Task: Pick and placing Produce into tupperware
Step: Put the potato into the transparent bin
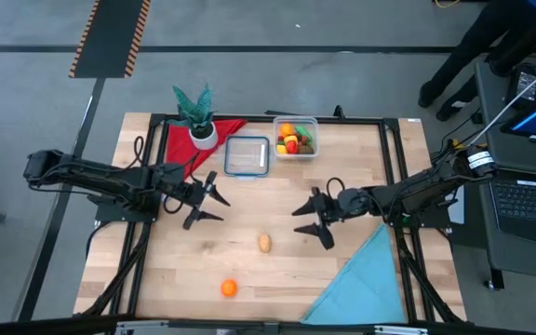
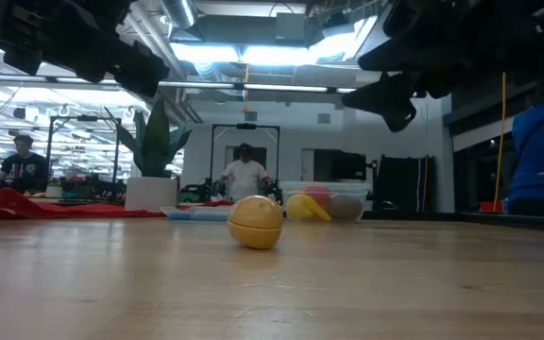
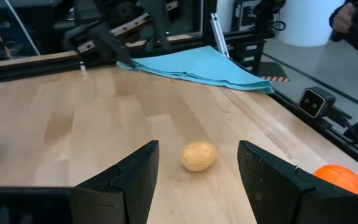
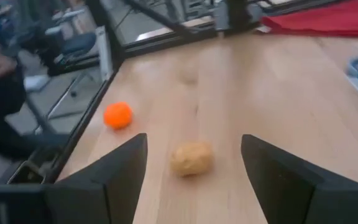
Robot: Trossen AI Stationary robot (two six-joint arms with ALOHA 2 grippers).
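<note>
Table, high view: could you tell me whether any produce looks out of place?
Yes: a potato and an orange lie loose on the wood, apart from the tub holding the rest. Both grippers, left and right, are open and empty.

The table (image 1: 277,279) is showing pale, smooth wood planks with a matt finish. The toy potato (image 3: 198,155) is looking like dull tan plastic, faintly dimpled, and the toy orange (image 4: 117,115) like bright plastic. The blue cloth (image 3: 194,65) and red cloth (image 1: 180,144) are lying as soft fabric. The tupperware (image 1: 295,137) is showing clear plastic.
</note>
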